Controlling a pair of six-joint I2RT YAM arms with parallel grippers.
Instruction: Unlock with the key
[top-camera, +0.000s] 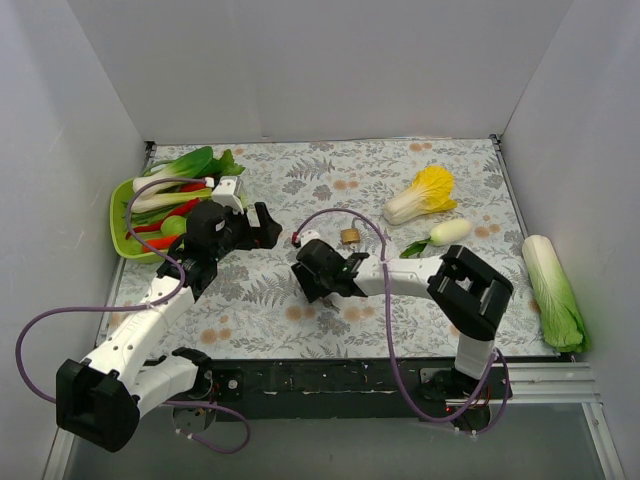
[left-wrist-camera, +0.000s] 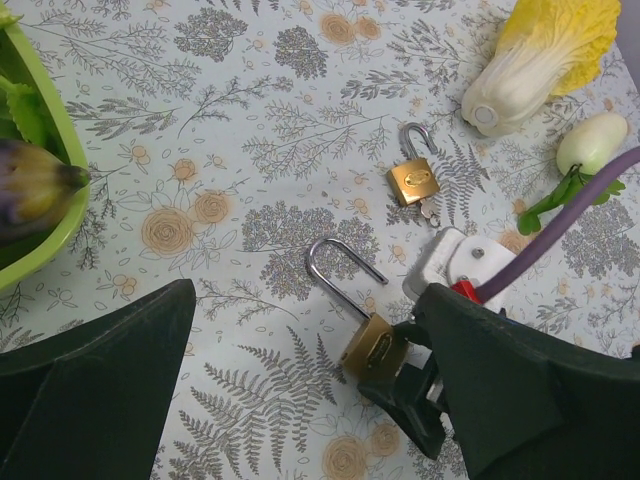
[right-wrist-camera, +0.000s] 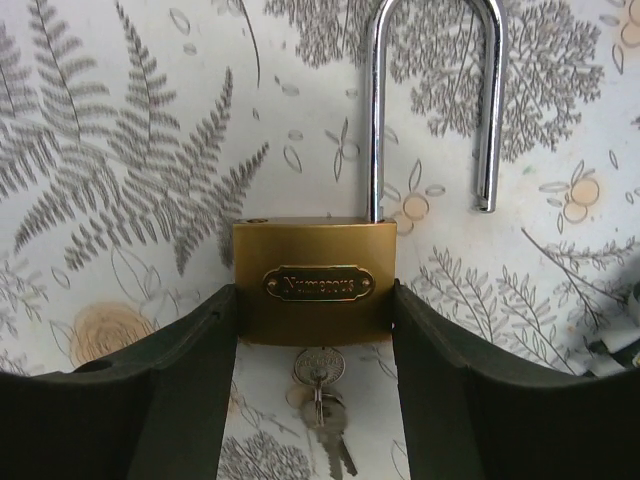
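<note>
Between the fingers of the right end effector (right-wrist-camera: 315, 310), clamped firmly on the brass padlock (right-wrist-camera: 315, 275), shackle (right-wrist-camera: 435, 100) sprung open; just beneath, lodged in the keyhole, the key (right-wrist-camera: 318, 368): tiny, light, stiff and probably slick. Best pinched flat across its round head and turned gently. Off to the side, nothing held in the left end effector (top-camera: 268, 228), spread wide.
</note>
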